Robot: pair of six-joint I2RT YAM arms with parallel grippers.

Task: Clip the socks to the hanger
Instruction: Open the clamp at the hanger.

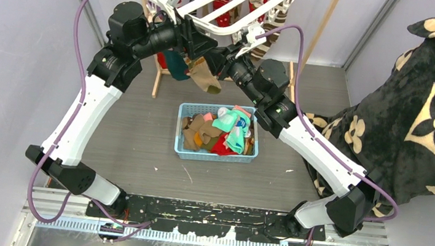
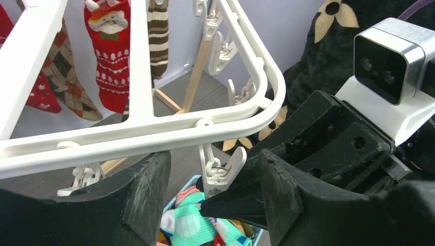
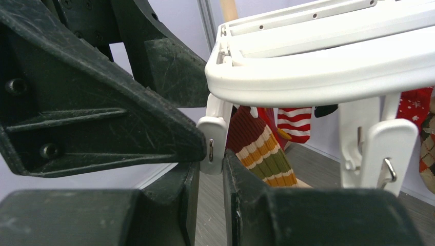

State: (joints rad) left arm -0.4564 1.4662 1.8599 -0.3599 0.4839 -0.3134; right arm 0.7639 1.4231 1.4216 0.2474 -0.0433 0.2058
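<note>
Both arms crowd the near corner of the white plastic rectangular hanger (image 1: 216, 30). On the right gripper (image 3: 210, 166) the jaws are clamped on a small white plastic clip (image 3: 210, 136) dangling off that corner rim. On the left gripper (image 2: 214, 164) the jaws are apart, straddling the same clip, with the right fingertip poking into that gap. A brown striped sock (image 3: 259, 154) hangs just behind the clip. More socks (image 2: 110, 46) hang under the far bars. The rest fill a blue plastic basket (image 1: 179, 137) mid-desk. A black floral blanket (image 1: 426, 116) sits at the desk's right edge, beside the right arm.
</note>
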